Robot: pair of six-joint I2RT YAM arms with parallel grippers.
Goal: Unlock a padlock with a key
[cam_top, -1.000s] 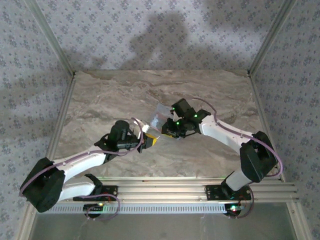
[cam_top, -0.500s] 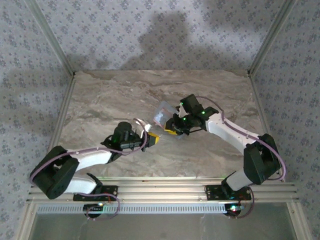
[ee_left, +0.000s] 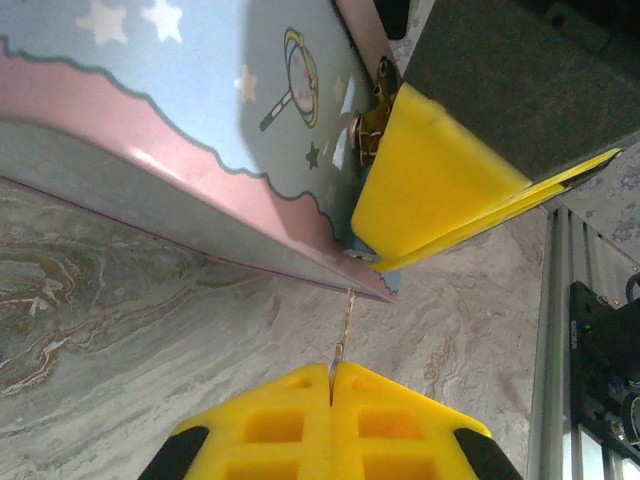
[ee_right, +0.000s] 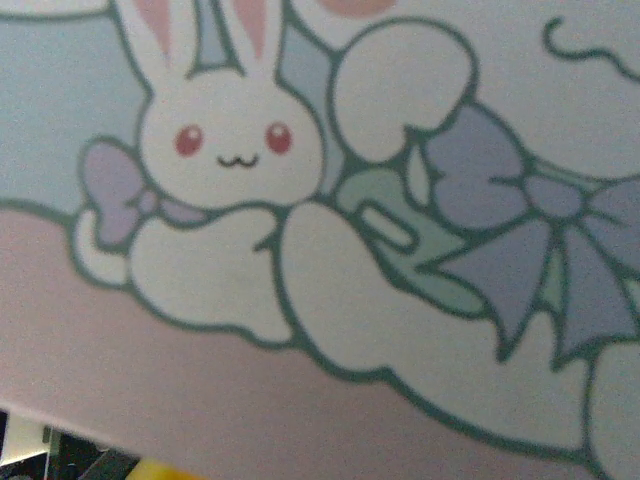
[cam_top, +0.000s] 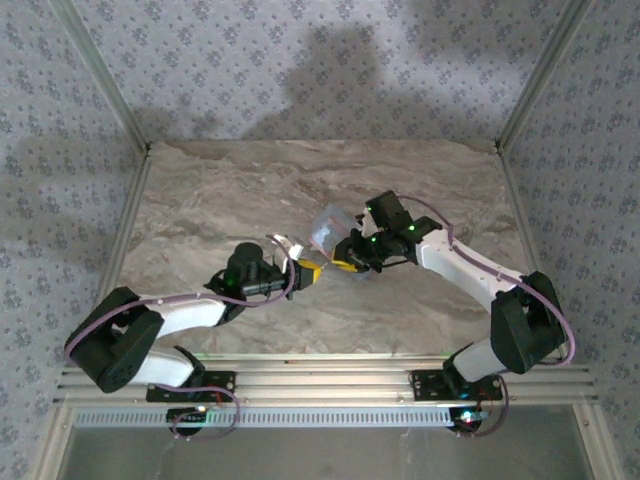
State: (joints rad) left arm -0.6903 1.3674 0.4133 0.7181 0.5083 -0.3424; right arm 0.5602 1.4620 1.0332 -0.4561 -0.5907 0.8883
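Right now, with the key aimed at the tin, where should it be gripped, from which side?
Grip the key by its near end, pads on its flat faces, coming along its length from the side away from the tin. It is a thin strip seen edge-on, so pinching the flats should leave the tip free. The left tool is shut on it that way.

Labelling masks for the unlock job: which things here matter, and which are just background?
Job:
key in left tool
tin in right tool
small metal piece on tin's edge, probably the padlock

Not job:
marble table
aluminium rail
patterned backdrop
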